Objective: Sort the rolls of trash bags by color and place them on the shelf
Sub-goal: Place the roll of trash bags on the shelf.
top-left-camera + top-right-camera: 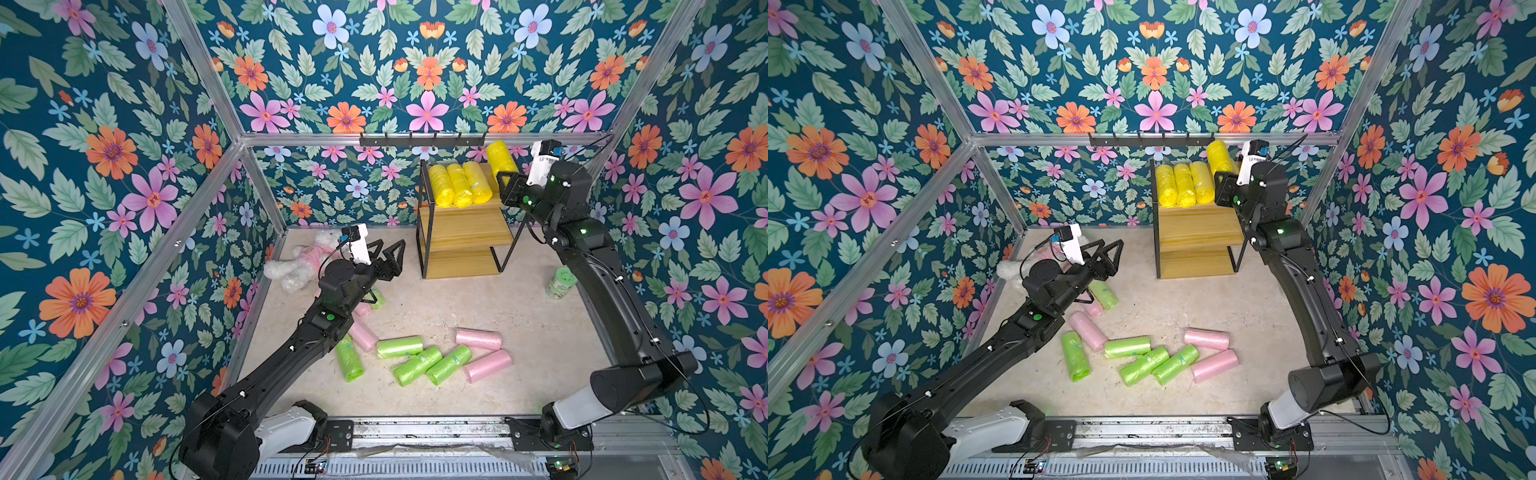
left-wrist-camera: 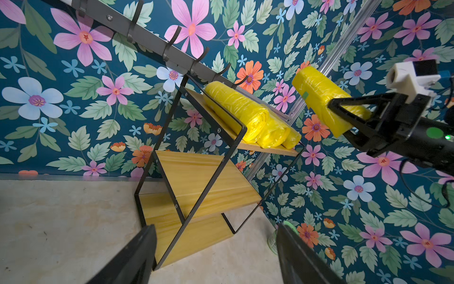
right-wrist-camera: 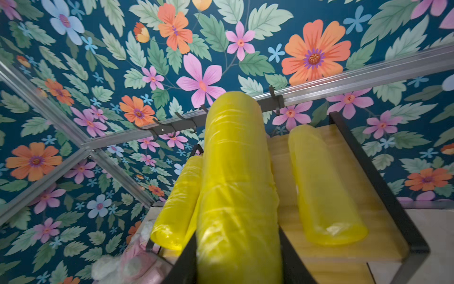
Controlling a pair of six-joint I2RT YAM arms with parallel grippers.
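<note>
Three yellow rolls lie side by side on the top tier of the shelf, far right. A fourth yellow roll hangs just above that tier, pinched near one end by the right gripper. It looks light, soft and slick — likely to dent or slip, so a mid-body hold seems safer. Left gripper hovers spread and empty, left of the shelf. Green rolls and pink rolls lie on the near tabletop.

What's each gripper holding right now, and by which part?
The right gripper is shut on a yellow roll, clamped across its lower end nearest the wrist; the rest sticks out free. The left gripper is open, holding nothing.
</note>
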